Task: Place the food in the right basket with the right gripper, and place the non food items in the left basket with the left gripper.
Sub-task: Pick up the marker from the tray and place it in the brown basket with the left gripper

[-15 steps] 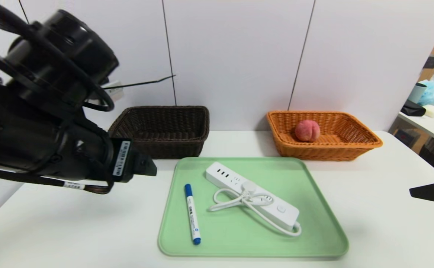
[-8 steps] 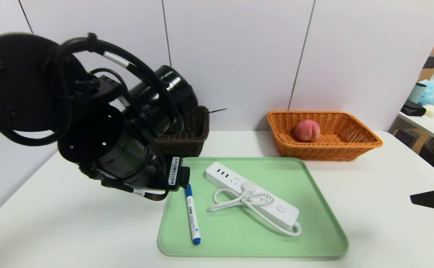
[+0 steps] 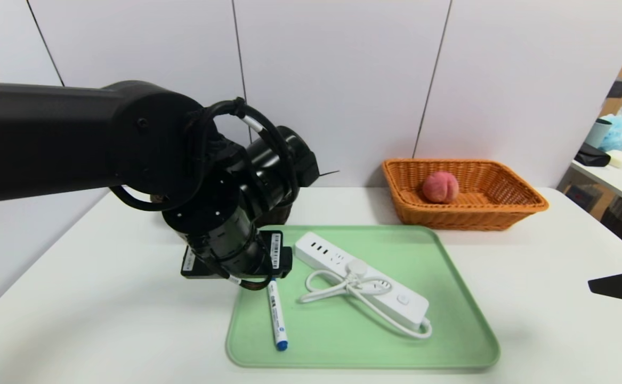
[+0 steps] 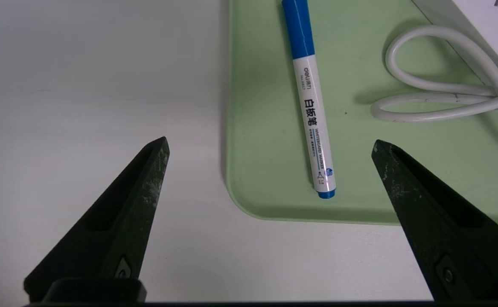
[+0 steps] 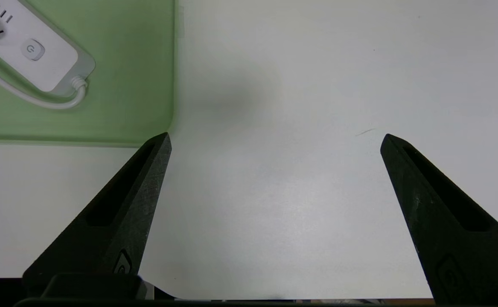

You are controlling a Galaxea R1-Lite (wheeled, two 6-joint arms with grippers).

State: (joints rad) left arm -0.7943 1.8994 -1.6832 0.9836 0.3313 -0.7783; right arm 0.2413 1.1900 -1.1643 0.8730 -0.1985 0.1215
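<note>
Hanging over the near left corner of the green tray (image 3: 465, 341), the left gripper (image 4: 270, 145) had its jaws wide apart, above the marker (image 3: 276, 314) and not touching it. The right gripper (image 5: 274, 138), at the right side over the table (image 3: 556, 298), was spread open too, holding nothing. Beside the marker lay the power strip (image 3: 361, 278). Farther back, the peach (image 3: 440, 186) sat inside the orange basket (image 3: 524, 205); the dark basket (image 3: 281, 214) was mostly hidden behind the left arm.

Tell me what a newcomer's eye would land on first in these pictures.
First the big black left arm, its open left gripper hovering over the white marker at the left edge of the green tray. Next, the pink peach sitting in the orange basket at the back right. The white power strip lies on the tray too.
</note>
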